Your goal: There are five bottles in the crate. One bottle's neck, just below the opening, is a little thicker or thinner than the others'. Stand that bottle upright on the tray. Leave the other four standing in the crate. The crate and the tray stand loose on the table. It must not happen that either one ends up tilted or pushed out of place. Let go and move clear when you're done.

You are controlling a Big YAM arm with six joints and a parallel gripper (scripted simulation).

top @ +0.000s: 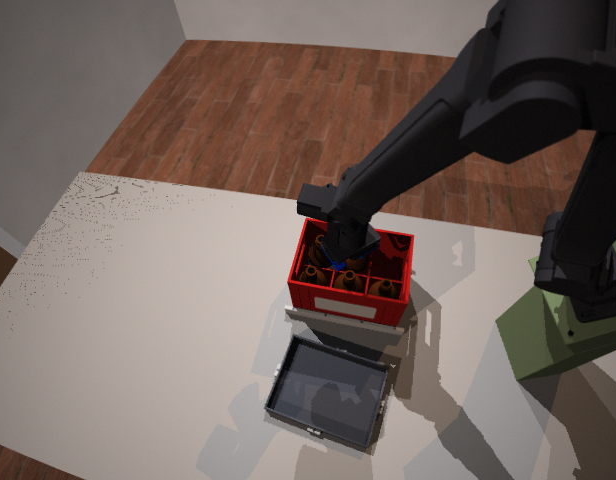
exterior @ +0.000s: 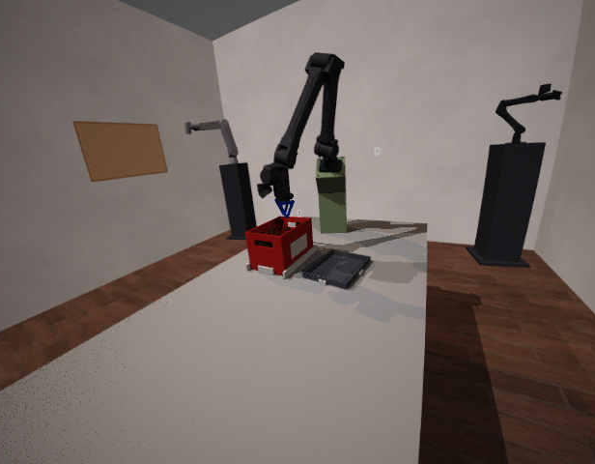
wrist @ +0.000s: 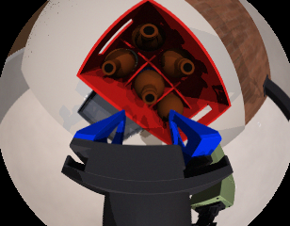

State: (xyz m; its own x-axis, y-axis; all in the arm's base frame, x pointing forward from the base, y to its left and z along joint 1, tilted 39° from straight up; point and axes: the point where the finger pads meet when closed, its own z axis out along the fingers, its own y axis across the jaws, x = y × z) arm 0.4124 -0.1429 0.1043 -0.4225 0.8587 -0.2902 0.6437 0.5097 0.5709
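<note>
Red crate [top: 349,304] on the pale table [top: 143,335], resting on a light base strip, partitioned into six cells. Five brown bottles [wrist: 149,85] inside, all upright, long axes vertical, mouths up: in the wrist view, one in a far cell [wrist: 148,34], one left [wrist: 118,63], one right [wrist: 178,63], one centre, one nearest the fingers. Which neck differs: cannot tell at this size. One cell bare.

Dark tray [top: 326,390] just beside the crate's labelled side, nothing standing in it, partly under the arm's shadow.

Gripper [wrist: 147,128] hanging above the crate, clear of the rim in the exterior view, pointing down. Blue fingers parted about halfway, gripping nothing. Crate dividers and neighbouring bottles crowding each neck. Green pedestal [top: 551,330] carrying the arm, well apart from the crate.
</note>
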